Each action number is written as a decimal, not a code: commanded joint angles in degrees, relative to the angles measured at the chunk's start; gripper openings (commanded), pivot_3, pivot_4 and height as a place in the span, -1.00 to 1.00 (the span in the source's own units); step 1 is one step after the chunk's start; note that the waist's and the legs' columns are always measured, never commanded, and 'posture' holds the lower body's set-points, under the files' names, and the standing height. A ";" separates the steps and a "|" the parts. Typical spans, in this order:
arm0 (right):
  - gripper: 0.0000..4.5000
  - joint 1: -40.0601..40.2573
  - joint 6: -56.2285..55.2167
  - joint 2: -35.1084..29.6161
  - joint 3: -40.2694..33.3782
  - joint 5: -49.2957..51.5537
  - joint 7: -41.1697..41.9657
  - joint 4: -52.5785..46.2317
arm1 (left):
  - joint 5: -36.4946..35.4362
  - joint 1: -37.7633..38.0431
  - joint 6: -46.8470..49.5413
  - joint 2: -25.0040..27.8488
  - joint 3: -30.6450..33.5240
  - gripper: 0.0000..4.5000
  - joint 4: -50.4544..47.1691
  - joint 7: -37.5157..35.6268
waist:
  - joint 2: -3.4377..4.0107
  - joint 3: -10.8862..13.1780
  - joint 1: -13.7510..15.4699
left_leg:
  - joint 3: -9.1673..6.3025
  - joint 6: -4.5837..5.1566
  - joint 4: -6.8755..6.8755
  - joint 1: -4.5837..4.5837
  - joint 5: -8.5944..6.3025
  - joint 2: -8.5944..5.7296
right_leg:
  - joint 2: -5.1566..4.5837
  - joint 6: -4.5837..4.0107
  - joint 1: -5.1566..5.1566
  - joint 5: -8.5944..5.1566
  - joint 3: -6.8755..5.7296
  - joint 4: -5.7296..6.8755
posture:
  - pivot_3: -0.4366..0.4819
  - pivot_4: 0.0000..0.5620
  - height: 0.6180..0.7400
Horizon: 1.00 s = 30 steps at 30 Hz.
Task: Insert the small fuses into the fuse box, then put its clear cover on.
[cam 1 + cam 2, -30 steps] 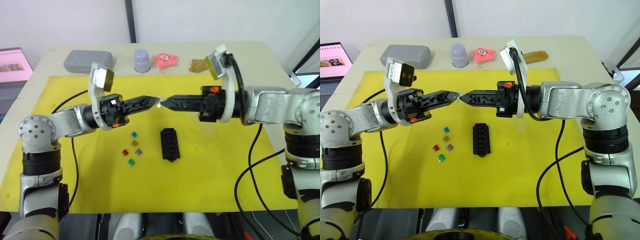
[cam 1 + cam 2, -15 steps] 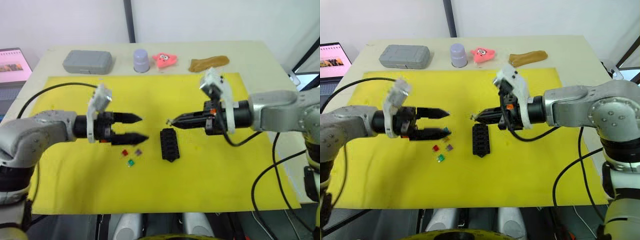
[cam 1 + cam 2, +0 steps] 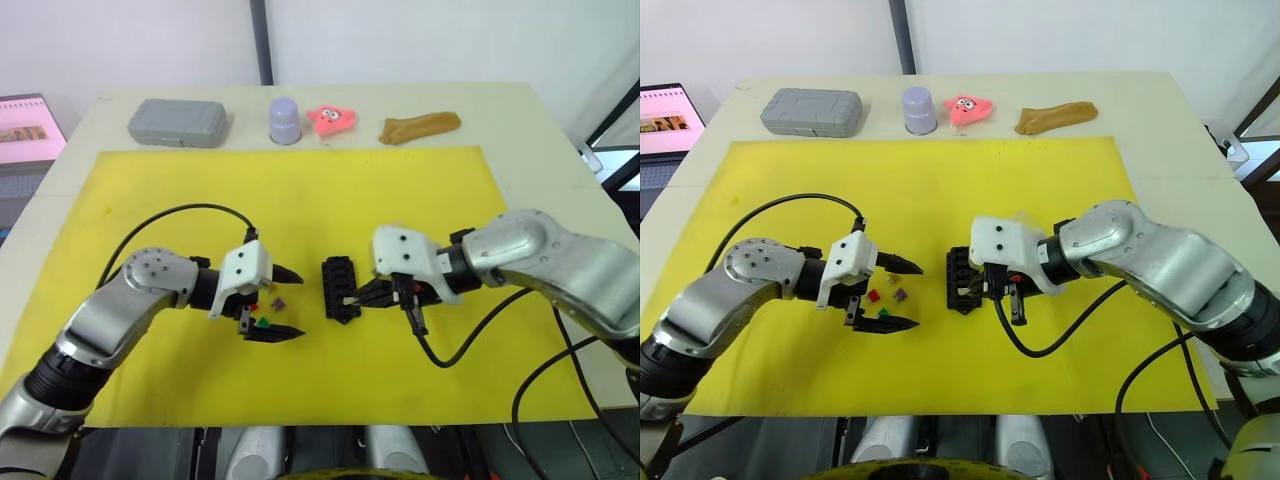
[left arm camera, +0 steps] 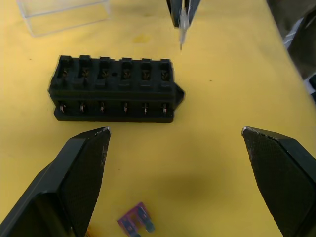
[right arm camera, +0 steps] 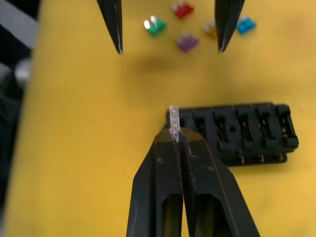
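Right wrist view shows my right gripper pinching a clear fuse beside the fuse box at centre frame, ready for insertion; left gripper gapes wide over the loose fuses.

Left gripper open wide, two black fingers spread well apart over yellow mat. Fuse box lying flat on mat beyond fingertips, one row of slots, all visibly empty. Purple fuse on mat near left finger, prongs visible. Clear cover on mat past fuse box. Right gripper tips beyond fuse box, closed on thin pale fuse; not touching box.
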 commanded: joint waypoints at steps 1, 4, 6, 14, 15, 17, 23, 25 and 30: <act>-1.00 -0.30 -1.46 1.52 0.03 -3.98 1.63 -0.20 | 2.74 -0.47 -1.27 -1.15 -0.60 0.98 -0.17 0.70 | 0.00 0.00 -0.04 | 0.00 0.00 0.00 0.00 0.00 0.00 | 0.00 0.00 0.00 0.00 0.00 0.00 | -0.05 -0.47 1.00; -1.00 0.13 -1.75 2.97 0.10 -6.41 2.18 0.62 | 4.65 -0.56 -1.79 -2.61 -1.04 0.98 0.48 1.50 | -0.01 0.00 0.01 | 0.00 -0.06 0.00 0.00 0.03 -0.01 | -0.01 0.00 0.00 0.00 0.00 0.00 | -0.05 -0.47 1.00; -1.00 0.46 -1.81 3.91 0.07 -7.73 2.25 0.91 | 5.64 -0.52 -2.02 -3.75 -1.04 0.98 0.79 2.26 | -0.01 0.00 0.01 | 0.00 -0.06 0.01 0.00 0.04 -0.01 | -0.01 0.00 0.01 0.00 0.00 0.00 | -0.05 -0.47 1.00; -1.00 1.80 -1.41 5.84 -0.59 -10.54 3.45 0.63 | 7.28 -0.42 -1.58 -5.14 -0.86 0.98 0.76 2.28 | -0.01 0.00 0.01 | -0.01 -0.21 0.02 0.01 0.11 -0.02 | -0.02 0.00 0.01 0.00 0.00 0.03 | -0.05 -0.47 1.00; -1.00 2.01 -1.46 5.89 -0.54 -10.98 3.69 0.56 | 7.40 -0.41 -1.50 -5.24 -0.86 0.98 0.75 2.30 | 0.00 0.00 0.00 | -0.01 -0.21 0.02 0.01 0.12 -0.02 | -0.02 0.00 0.01 0.00 0.00 0.04 | -0.05 -0.47 1.00; -1.00 2.24 -1.32 6.09 -0.70 -11.29 4.09 0.37 | 7.59 -0.40 -1.30 -5.40 -0.85 0.98 0.66 2.35 | -0.01 0.00 0.01 | -0.01 -0.21 0.02 0.02 0.12 -0.02 | -0.02 0.00 0.01 0.00 0.00 0.05 | -0.05 -0.47 1.00; -1.00 2.49 -1.40 6.77 -0.86 -12.51 4.31 0.59 | 7.84 -0.32 -0.97 -5.76 -0.67 0.98 0.46 2.28 | -0.01 0.00 -0.01 | -0.01 -0.22 0.02 0.02 0.12 -0.02 | -0.02 0.00 0.01 0.00 -0.01 0.05 | -0.05 -0.47 1.00; -1.00 2.53 -1.55 6.96 -0.75 -13.16 4.42 0.80 | 7.86 -0.45 -0.89 -5.94 -0.66 0.98 0.50 2.29 | 0.00 0.00 0.00 | -0.01 -0.23 0.02 0.02 0.13 -0.02 | -0.02 0.00 0.01 0.00 0.00 0.06 | -0.05 -0.47 1.00; -1.00 2.86 -2.08 7.19 -0.45 -14.68 4.59 1.52 | 7.96 -0.70 -0.82 -6.31 -0.62 0.98 0.67 2.22 | -0.01 0.00 0.00 | -0.01 -0.23 0.03 0.02 0.13 -0.02 | -0.02 0.00 0.01 0.00 -0.01 0.06 | -0.05 -0.47 1.00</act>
